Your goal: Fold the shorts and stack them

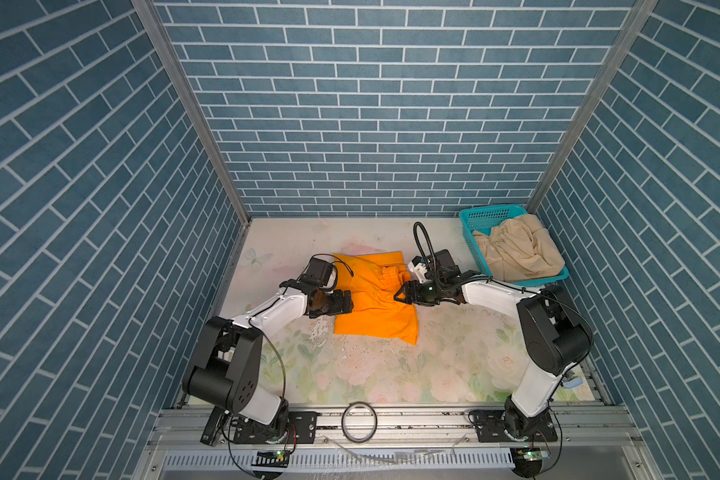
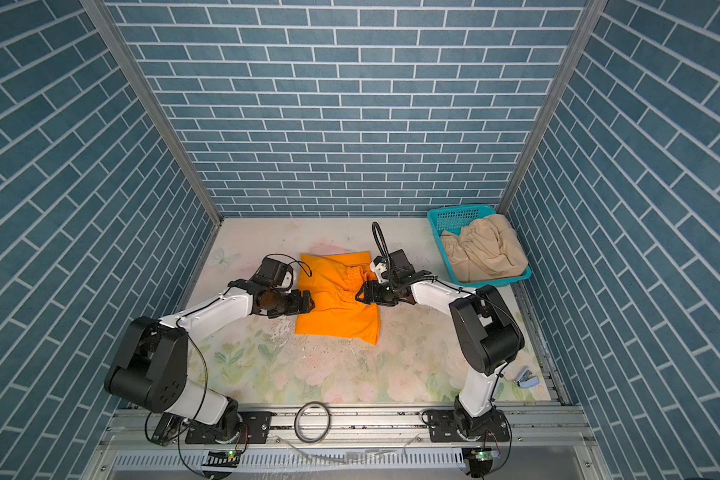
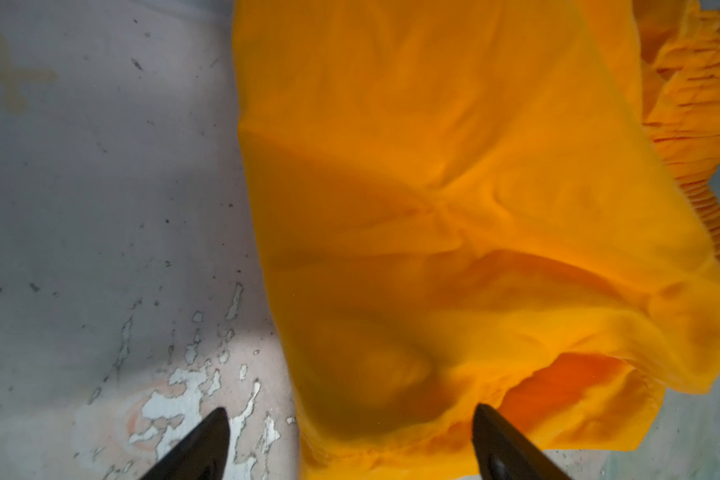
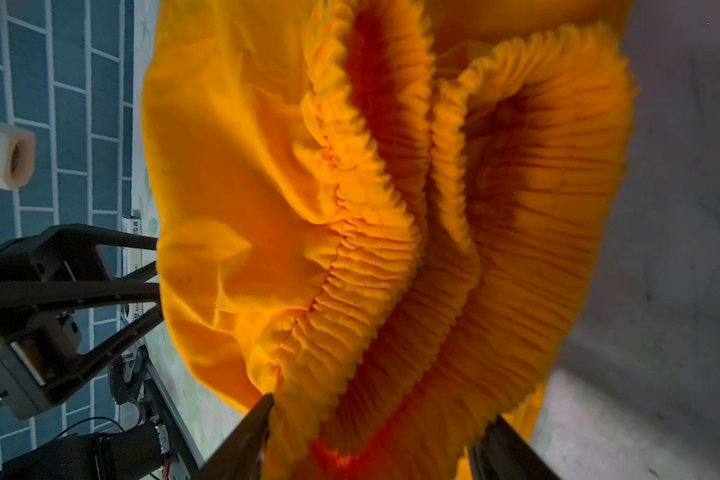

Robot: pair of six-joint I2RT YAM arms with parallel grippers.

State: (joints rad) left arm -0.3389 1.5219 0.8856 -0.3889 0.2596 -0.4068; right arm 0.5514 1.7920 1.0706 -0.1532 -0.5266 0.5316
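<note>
The floral-printed table (image 1: 391, 374) is being occupied near its middle by the orange shorts (image 1: 375, 316), which are being shown in both top views lying roughly flat and partly folded, with the gathered elastic waistband facing the right arm. The teal basket (image 1: 485, 212) is being seen in the far right corner, well apart from the orange pair, and the beige shorts (image 1: 516, 249) are being carried crumpled inside it, spilling over its right rim.

The left gripper (image 1: 348, 301) is being held low at the left edge of the orange shorts. In the left wrist view its fingers (image 3: 213, 436) are being shown wide apart, with the cloth edge lying between them and nothing pinched.

The right gripper (image 1: 400, 293) is being held at the waistband. Its fingers (image 4: 254, 424) are being shown apart in the right wrist view, with the ruffled elastic bunched between them; whether it is being clamped cannot be told.
</note>
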